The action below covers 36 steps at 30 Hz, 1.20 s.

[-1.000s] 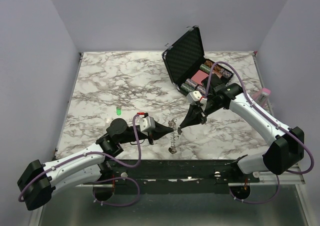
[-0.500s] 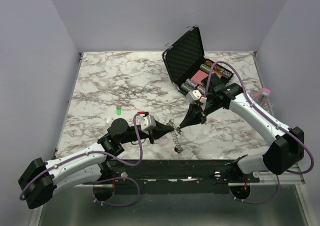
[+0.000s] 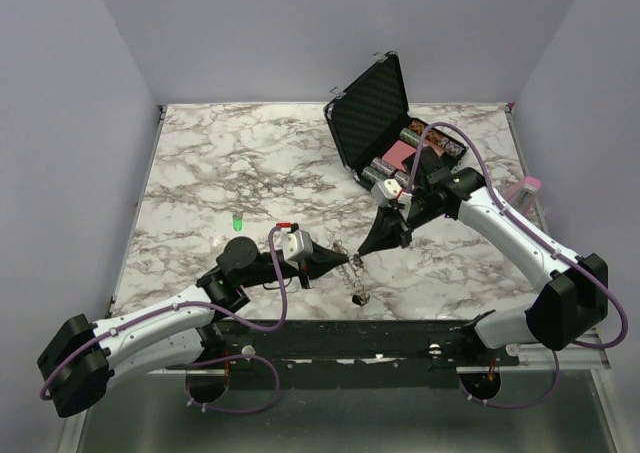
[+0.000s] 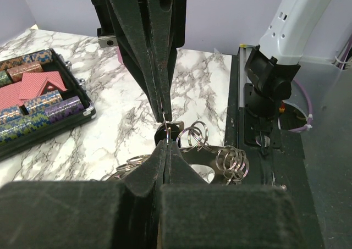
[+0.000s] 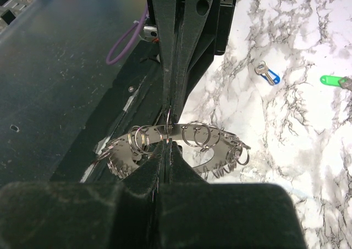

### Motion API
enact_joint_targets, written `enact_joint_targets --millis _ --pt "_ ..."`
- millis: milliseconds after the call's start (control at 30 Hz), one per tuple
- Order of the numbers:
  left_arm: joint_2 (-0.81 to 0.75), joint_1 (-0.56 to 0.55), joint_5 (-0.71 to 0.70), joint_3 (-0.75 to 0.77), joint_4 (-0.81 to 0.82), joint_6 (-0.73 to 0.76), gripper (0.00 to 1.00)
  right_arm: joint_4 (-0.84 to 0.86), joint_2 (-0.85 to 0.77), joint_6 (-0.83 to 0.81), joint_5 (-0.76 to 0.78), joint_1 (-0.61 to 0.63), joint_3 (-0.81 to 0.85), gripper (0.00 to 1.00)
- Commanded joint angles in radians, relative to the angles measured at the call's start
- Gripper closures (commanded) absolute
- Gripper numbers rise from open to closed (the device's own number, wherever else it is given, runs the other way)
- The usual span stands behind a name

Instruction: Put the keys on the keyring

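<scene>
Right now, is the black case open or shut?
Open. The black case has its lid raised, its ribbed lining facing the top camera, and chip stacks lie exposed in its lower half.

Left arm (image 3: 150,328): low, reaching right.
Left gripper (image 3: 343,261): jaws closed.
Right arm (image 3: 510,223): bent, angled down-left.
Right gripper (image 3: 364,254): jaws closed.

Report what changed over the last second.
The left hand slid right, closing on the right hand, and the hanging end of the keyring swung right. Both hands stayed shut on the keyring; the right hand and the black case kept their places.
</scene>
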Motion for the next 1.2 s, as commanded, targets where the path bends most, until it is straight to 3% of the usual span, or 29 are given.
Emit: enact_joint_targets --millis 0,667,1167 --pt "0.002 0.004 -0.014 0.001 0.078 -0.016 1.0 0.019 0.004 0.017 -0.032 0.01 -0.011 0.99" --pt "0.006 0.004 -0.022 -0.002 0.074 -0.01 1.0 0.004 0.004 0.008 -0.052 0.021 -0.01 1.0" --pt "-0.077 0.004 -0.048 -0.03 0.0 0.027 1.0 0.016 0.004 0.032 -0.038 0.021 -0.003 1.0"
